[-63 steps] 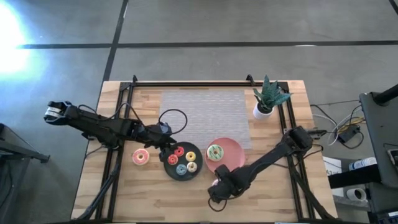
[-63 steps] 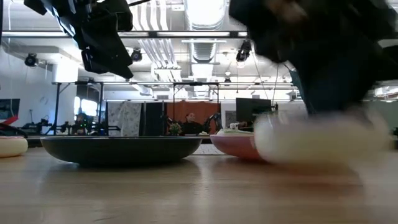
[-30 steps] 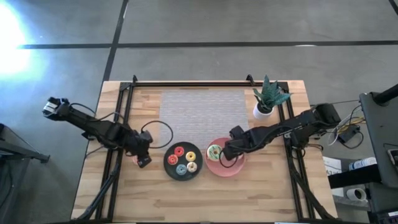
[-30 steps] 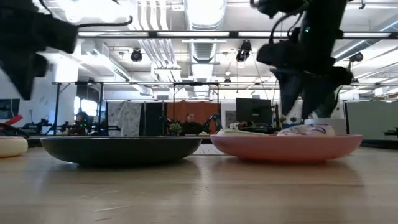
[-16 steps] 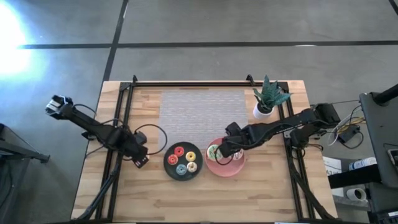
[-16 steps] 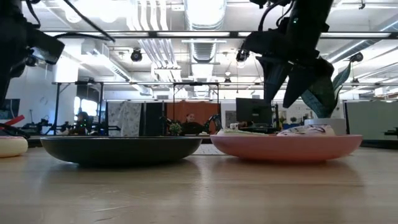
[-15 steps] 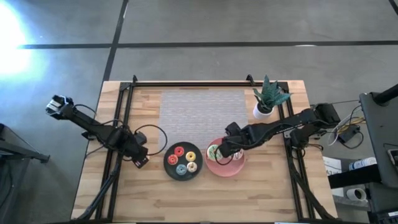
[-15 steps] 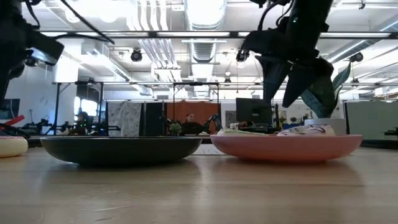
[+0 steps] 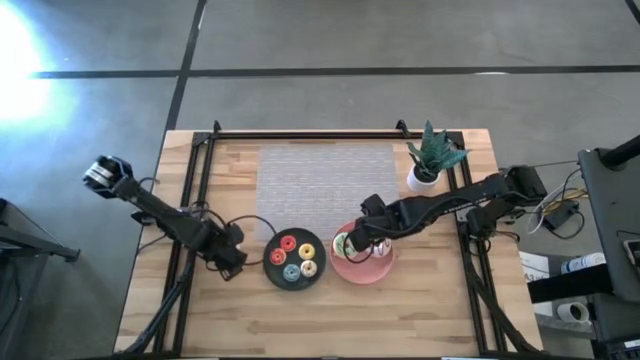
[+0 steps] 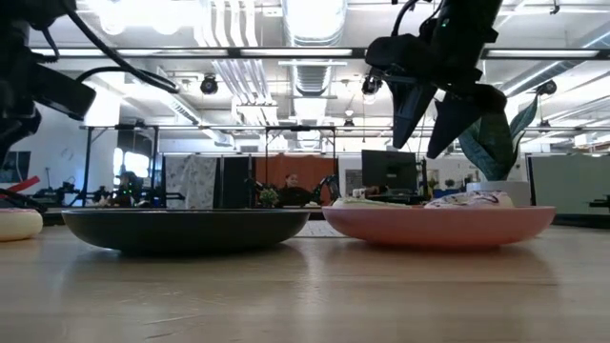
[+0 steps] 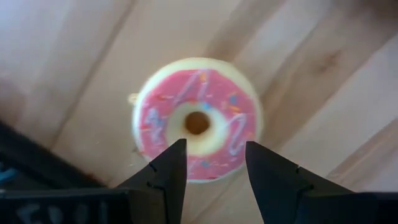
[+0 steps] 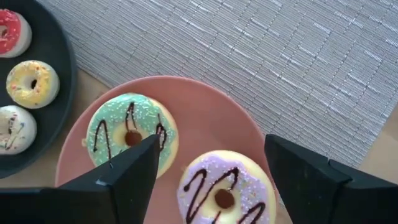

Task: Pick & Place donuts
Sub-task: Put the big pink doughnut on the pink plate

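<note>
A pink-frosted donut lies flat on the bare wood left of the black plate; in the low view this donut sits at the left edge. My left gripper hovers open above it, touching nothing. The black plate holds several donuts, among them a red one and a yellow one. On the pink plate lie a green donut and a lilac donut. My right gripper hangs wide open above them.
A grey woven mat covers the far middle of the table. A potted plant stands at the far right. Black frame rails run along the table's left, right and far sides. Bare wood lies along the near edge.
My right gripper has risen off the pink plate and moved toward the table's far side, its fingers spreading wider; the lilac donut stays flat on the plate. My left gripper has shifted slightly toward the near edge above the pink-frosted donut.
</note>
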Motion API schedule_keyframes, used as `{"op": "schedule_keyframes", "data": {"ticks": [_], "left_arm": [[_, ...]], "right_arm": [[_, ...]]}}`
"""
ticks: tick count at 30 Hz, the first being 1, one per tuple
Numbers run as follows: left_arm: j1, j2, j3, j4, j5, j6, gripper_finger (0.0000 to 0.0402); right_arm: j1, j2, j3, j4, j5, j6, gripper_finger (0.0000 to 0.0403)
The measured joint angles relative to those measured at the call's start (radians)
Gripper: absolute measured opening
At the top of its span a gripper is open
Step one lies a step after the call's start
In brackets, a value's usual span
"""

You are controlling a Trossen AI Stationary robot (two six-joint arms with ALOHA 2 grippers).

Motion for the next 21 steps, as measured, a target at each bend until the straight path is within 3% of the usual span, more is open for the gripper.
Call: {"op": "schedule_keyframes", "data": {"ticks": [18,21], "left_arm": [[-0.055,0.057,0.004,0.036,-0.022,0.001,0.0138],[-0.055,0.057,0.006,0.038,-0.088,-0.020,0.0138]], "right_arm": [[-0.002,0.002,-0.002,0.000,-0.022,0.026,0.0282],[-0.002,0.002,-0.002,0.000,-0.022,0.026,0.0281]]}}
